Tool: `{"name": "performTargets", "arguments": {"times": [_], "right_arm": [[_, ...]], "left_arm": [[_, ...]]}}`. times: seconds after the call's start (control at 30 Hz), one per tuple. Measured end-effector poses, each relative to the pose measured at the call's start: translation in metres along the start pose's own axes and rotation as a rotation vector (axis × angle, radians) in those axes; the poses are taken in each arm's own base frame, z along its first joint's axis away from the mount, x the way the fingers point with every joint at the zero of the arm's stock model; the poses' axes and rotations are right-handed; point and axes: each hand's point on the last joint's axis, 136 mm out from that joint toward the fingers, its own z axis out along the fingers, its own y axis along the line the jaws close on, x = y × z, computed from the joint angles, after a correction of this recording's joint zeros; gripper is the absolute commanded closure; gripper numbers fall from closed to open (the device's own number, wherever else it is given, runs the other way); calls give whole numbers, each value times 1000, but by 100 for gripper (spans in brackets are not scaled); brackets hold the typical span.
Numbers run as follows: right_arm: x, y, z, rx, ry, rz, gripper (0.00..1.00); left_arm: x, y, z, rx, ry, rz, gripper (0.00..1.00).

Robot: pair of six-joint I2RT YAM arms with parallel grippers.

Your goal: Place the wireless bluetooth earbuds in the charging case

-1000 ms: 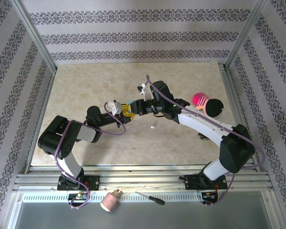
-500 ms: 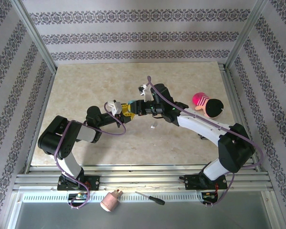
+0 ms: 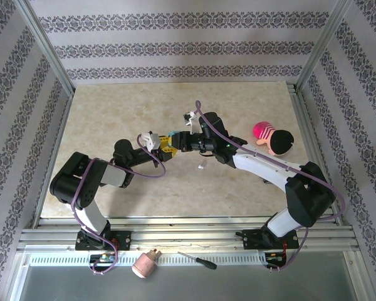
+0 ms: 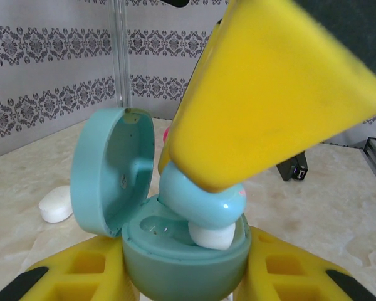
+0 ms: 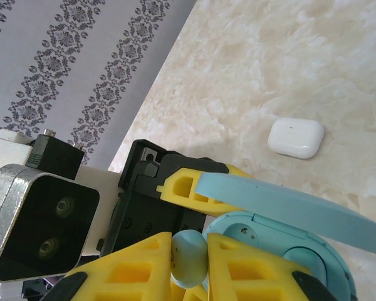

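bottom of the left wrist view: the left claw (image 4: pixel 187 285) grips the open teal case (image 4: pixel 106 169). just above, the right claw (image 5: pixel 189 260), clenched on 1 teal earbud (image 4: pixel 197 200), has edged closer, so the bud's tip rests in its socket, nearly seated. white case (image 4: pixel 55 205) far left.

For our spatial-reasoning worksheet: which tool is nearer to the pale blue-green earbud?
Right. The right tool is clamped on the earbud from above. The left tool holds the open charging case beneath it, with its fingers below the earbud.
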Motion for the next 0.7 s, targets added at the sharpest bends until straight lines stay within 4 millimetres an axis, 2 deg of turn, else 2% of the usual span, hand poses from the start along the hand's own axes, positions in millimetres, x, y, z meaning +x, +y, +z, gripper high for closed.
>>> {"name": "performTargets", "arguments": {"times": [0.17,0.33,0.7], "right_arm": [[1,-1,0,-3,-5,12,82],[0,-13,-3,23,-17,27,82],[3,-13,-1,10,-2,30,82]], "left_arm": [[1,0,0,-1,2,0,83],[0,0,0,1,2,1,83],[1,-1,1,3,4,-2,83]]}}
